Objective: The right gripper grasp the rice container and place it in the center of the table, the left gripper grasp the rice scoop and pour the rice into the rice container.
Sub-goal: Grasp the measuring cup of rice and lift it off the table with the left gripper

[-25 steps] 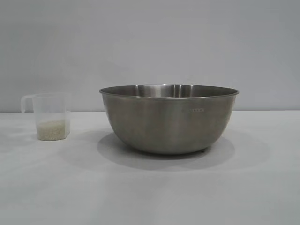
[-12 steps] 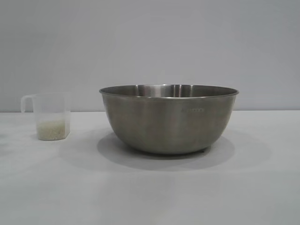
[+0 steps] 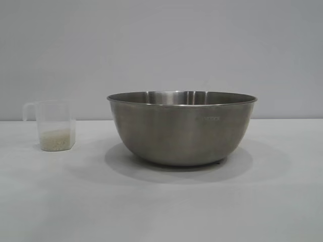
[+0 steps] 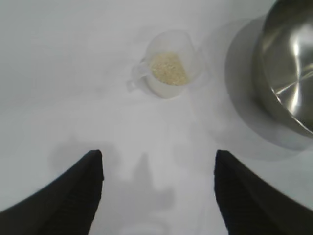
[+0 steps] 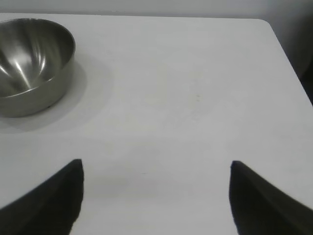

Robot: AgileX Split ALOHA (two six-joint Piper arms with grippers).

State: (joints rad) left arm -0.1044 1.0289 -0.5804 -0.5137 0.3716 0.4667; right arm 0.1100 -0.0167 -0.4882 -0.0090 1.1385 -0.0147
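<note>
The rice container (image 3: 181, 128), a wide steel bowl, stands on the white table (image 3: 161, 206) near the middle of the exterior view; it also shows in both wrist views (image 4: 288, 73) (image 5: 32, 63). To its left stands the rice scoop (image 3: 53, 125), a small clear cup with a loop handle, upright, with a pale layer of rice (image 3: 56, 139) in its bottom. From above, the rice scoop (image 4: 168, 68) shows the rice (image 4: 168, 68) inside. My left gripper (image 4: 159, 159) hangs open above the table, short of the scoop. My right gripper (image 5: 156, 169) is open over bare table, apart from the bowl.
A plain grey wall (image 3: 161, 50) rises behind the table. The table's far edge and rounded corner (image 5: 264, 22) show in the right wrist view. Neither arm appears in the exterior view.
</note>
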